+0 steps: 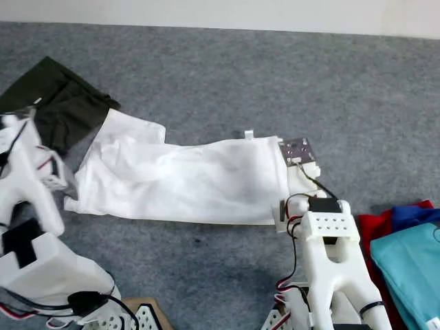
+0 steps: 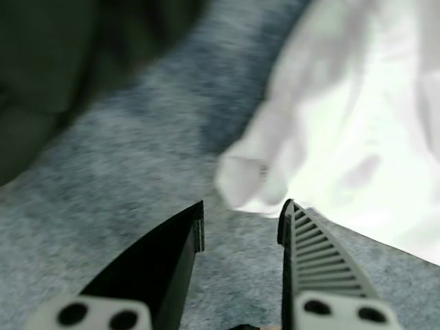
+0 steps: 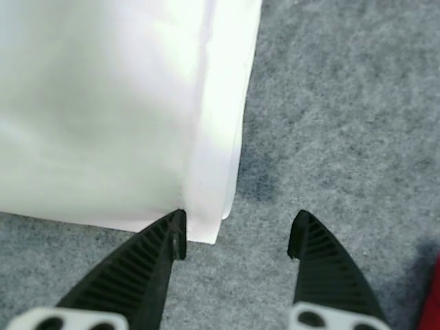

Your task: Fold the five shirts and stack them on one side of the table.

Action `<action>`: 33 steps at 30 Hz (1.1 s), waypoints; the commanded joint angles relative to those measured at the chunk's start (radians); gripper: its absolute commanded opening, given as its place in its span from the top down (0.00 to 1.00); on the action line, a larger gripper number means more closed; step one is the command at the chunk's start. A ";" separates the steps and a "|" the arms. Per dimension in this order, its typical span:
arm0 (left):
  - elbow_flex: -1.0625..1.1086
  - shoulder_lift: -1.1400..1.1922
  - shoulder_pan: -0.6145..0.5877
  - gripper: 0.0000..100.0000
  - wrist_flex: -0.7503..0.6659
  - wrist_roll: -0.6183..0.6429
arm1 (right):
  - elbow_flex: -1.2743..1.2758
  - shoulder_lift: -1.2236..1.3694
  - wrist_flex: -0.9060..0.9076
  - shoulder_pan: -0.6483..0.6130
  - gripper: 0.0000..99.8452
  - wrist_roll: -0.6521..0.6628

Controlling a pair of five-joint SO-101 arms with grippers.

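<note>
High view shows a grey carpeted table (image 1: 227, 75) under a white shirt (image 1: 192, 182), pale wall (image 1: 240, 14) beyond.

I see the table (image 1: 227, 75) covered edge to edge in a grey, felt-like mat. A white shirt (image 1: 185, 182) lies spread across its middle, folded lengthwise into a long band with some wrinkles toward one end. That end meets a dark shirt (image 1: 62, 103), which lies crumpled at the far left corner. At the right edge, well apart from the white one, I make out a pile: a red shirt (image 1: 368, 230) at the bottom, a blue shirt (image 1: 412, 214) over it, and a teal shirt (image 1: 412, 265) on top.
</note>
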 commanded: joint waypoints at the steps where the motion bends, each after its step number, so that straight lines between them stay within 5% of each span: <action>1: -0.113 -0.016 -0.062 0.81 0.063 -0.008 | -0.053 -0.007 0.005 0.010 0.76 -0.002; 9: -0.186 -0.005 0.150 0.82 0.149 0.023 | -0.061 -0.007 0.002 0.022 0.82 -0.071; 15: -0.176 -0.004 0.303 1.00 0.127 0.121 | -0.061 -0.007 0.001 0.056 0.98 -0.081; 22: -0.119 0.108 0.452 0.92 0.083 0.169 | -0.059 -0.007 0.001 0.059 0.98 -0.081; 28: -0.148 0.277 0.478 0.93 -0.049 0.239 | -0.054 -0.007 0.001 0.059 0.98 -0.081; 33: -0.249 0.309 0.484 0.93 -0.025 0.249 | -0.054 -0.007 0.001 0.059 0.98 -0.081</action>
